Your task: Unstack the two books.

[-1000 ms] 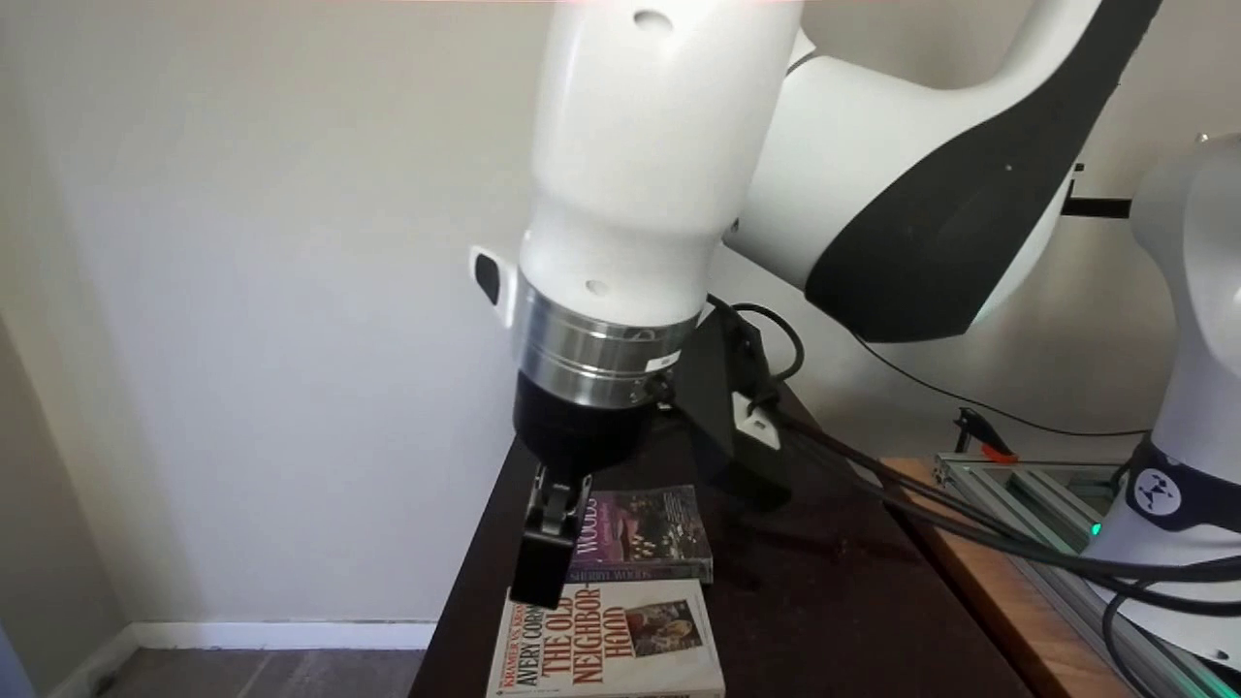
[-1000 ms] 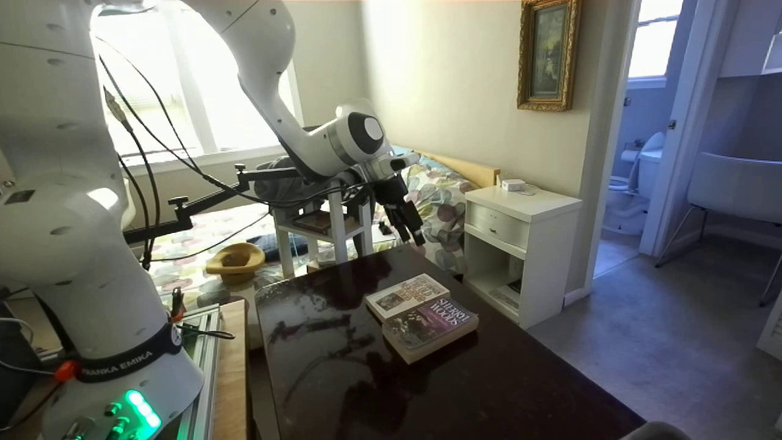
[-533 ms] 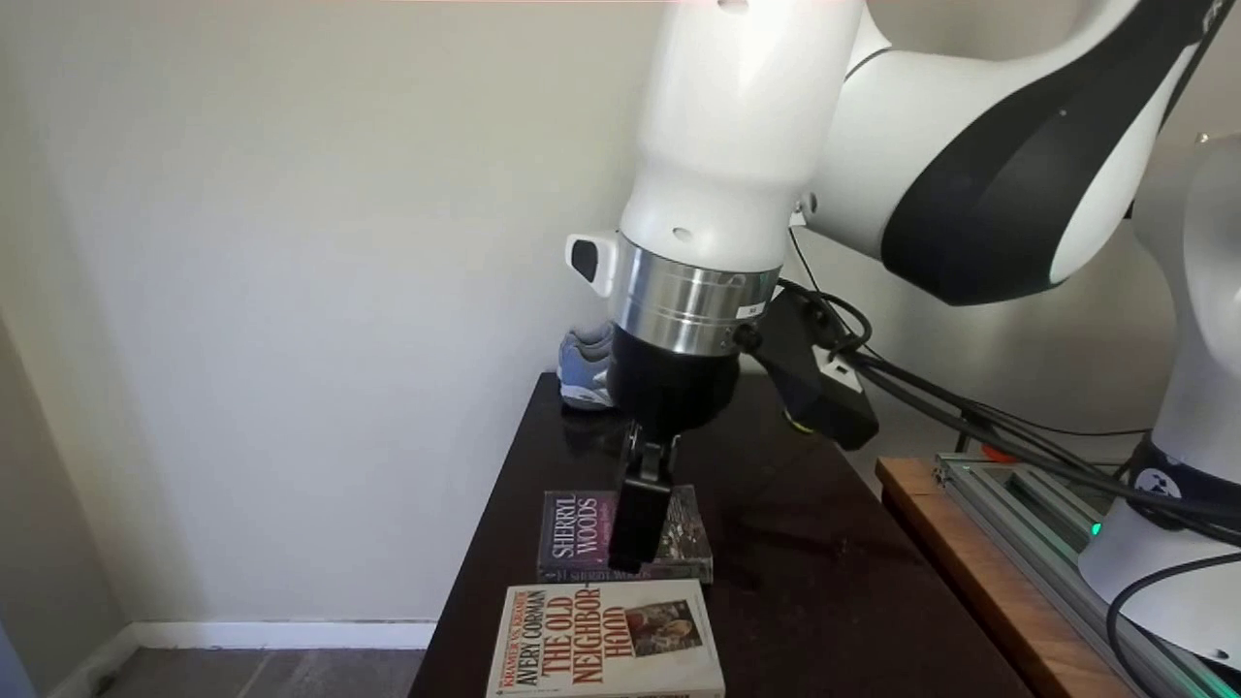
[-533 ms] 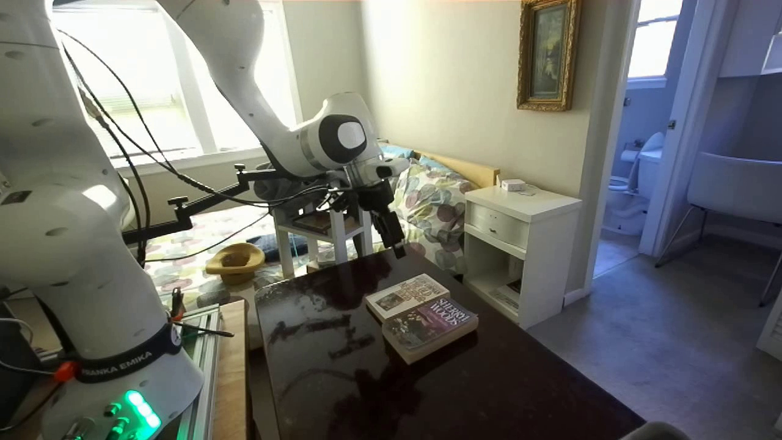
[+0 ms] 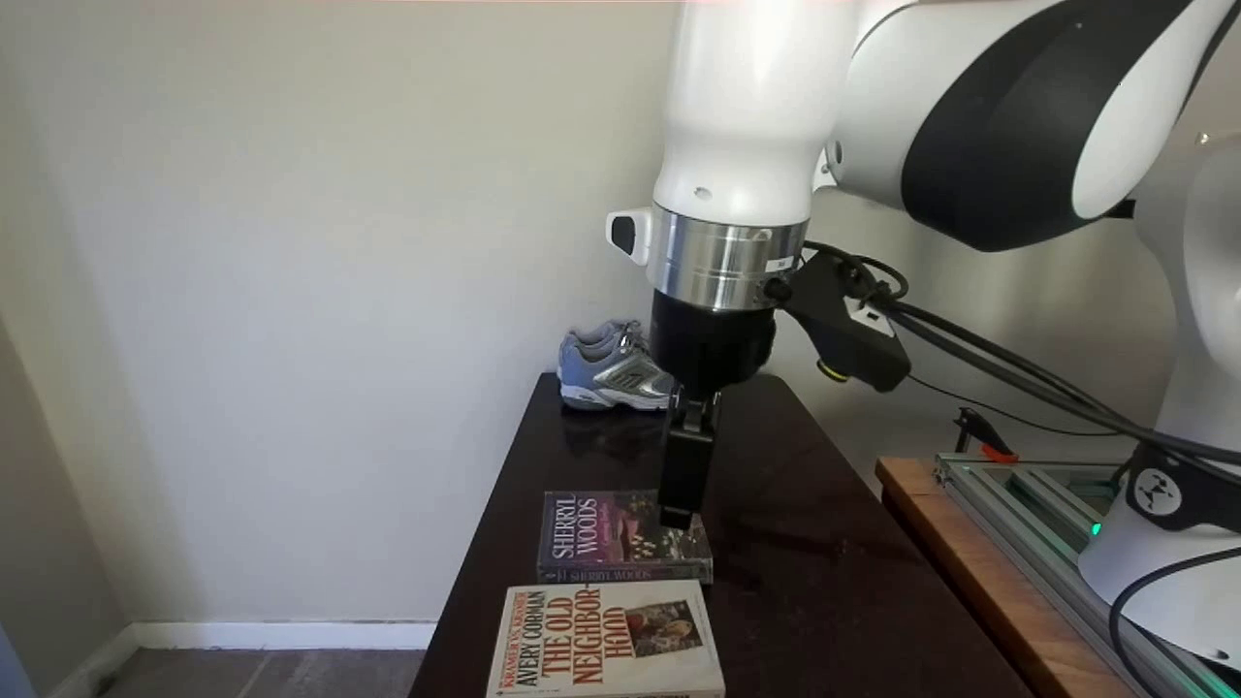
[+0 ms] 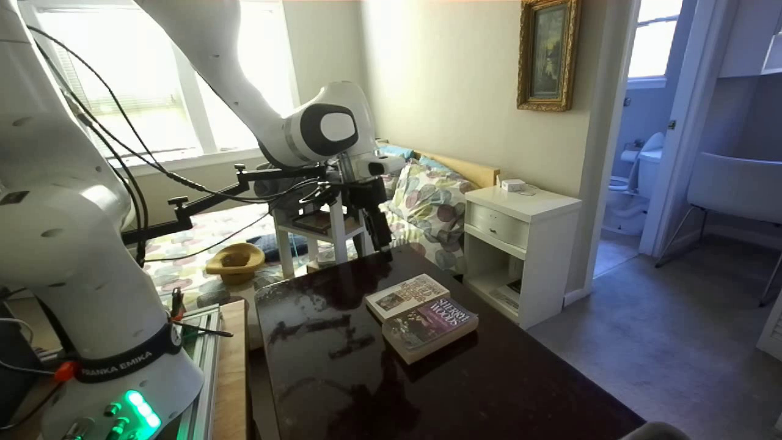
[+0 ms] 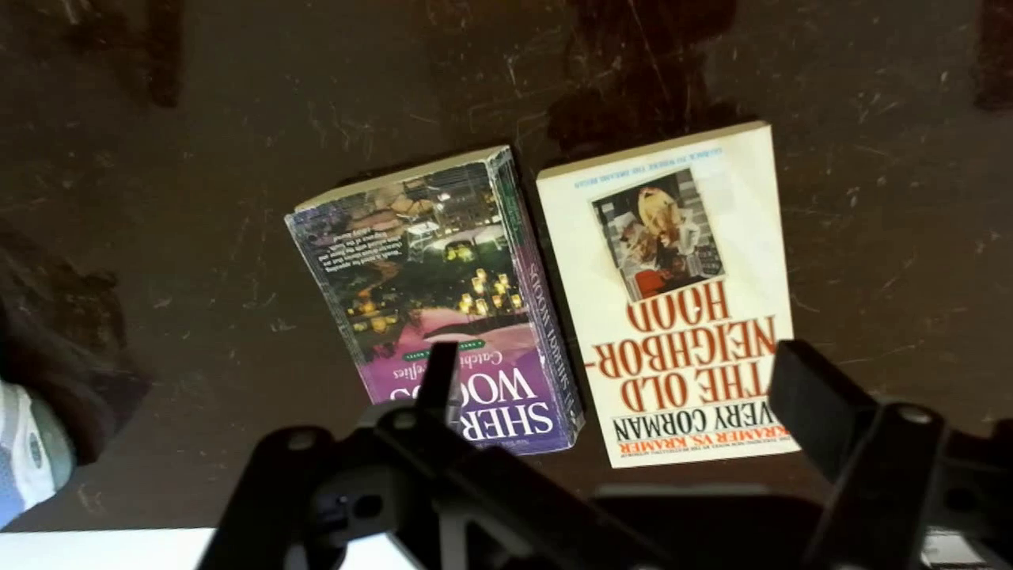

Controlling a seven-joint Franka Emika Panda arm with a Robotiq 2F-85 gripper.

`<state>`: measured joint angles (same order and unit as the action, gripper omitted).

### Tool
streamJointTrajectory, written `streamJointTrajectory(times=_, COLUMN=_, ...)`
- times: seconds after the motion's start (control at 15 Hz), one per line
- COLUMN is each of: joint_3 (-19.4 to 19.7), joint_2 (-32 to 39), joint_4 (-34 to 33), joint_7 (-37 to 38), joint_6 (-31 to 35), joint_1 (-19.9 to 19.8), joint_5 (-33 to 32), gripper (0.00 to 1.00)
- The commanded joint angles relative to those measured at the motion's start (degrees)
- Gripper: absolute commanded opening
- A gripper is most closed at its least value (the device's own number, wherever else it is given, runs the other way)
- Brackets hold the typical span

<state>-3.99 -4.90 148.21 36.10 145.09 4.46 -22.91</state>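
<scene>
As its black fingers [image 7: 821,408] stand wide apart, the claw [image 7: 621,388] hangs above the dark table [image 6: 519,379], apart from both books. On the tabletop lie a purple book [image 7: 443,261] lettered SHERRYL WOODS and, just beside it, a cream book [image 7: 669,301] titled THE OLD NEIGHBORHOOD. Both rest flat and face up, unstacked, the purple one's spine toward the cream one. Farther out, at the far end of the table in an exterior view, sit blue-grey sneakers [image 5: 613,376]. Beyond the table stand a white nightstand [image 6: 553,263] and a bed [image 6: 211,227], with a yellow hat [image 6: 238,275] near the bed.
</scene>
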Motion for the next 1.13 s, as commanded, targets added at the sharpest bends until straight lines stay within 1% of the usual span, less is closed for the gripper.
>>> streamJointTrajectory(times=0.0, joint_3=-0.3, joint_2=-4.4, joint_4=0.7, joint_7=-3.7, joint_6=-3.8, joint_1=-1.4, joint_5=3.1, gripper=1.0)
streamJointTrajectory(times=0.07, joint_3=-0.3, joint_2=-5.3, joint_4=0.7, joint_7=-4.6, joint_6=-3.4, joint_1=-1.8, joint_5=2.2, gripper=1.0)
streamJointTrajectory(times=0.33, joint_3=-0.4, joint_2=-7.5, joint_4=0.0, joint_7=-8.5, joint_6=-4.2, joint_1=-2.8, joint_5=3.5, gripper=1.0)
streamJointTrajectory(times=0.73, joint_3=0.0, joint_2=-9.3, joint_4=0.3, joint_7=-14.5, joint_6=-4.0, joint_1=-3.0, joint_5=9.0, gripper=1.0)
streamJointTrajectory(times=0.8, joint_3=-0.1, joint_2=-9.4, joint_4=0.1, joint_7=-14.9, joint_6=-4.7, joint_1=-3.2, joint_5=9.4, gripper=1.0)
streamJointTrajectory(times=0.87, joint_3=-1.1, joint_2=-7.8, joint_4=-0.2, joint_7=-12.5, joint_6=-3.1, joint_1=-3.9, joint_5=7.1, gripper=1.0)
streamJointTrajectory(times=1.07, joint_3=-1.3, joint_2=-7.8, joint_4=-0.1, joint_7=-12.6, joint_6=-3.1, joint_1=-4.0, joint_5=7.2, gripper=1.0)
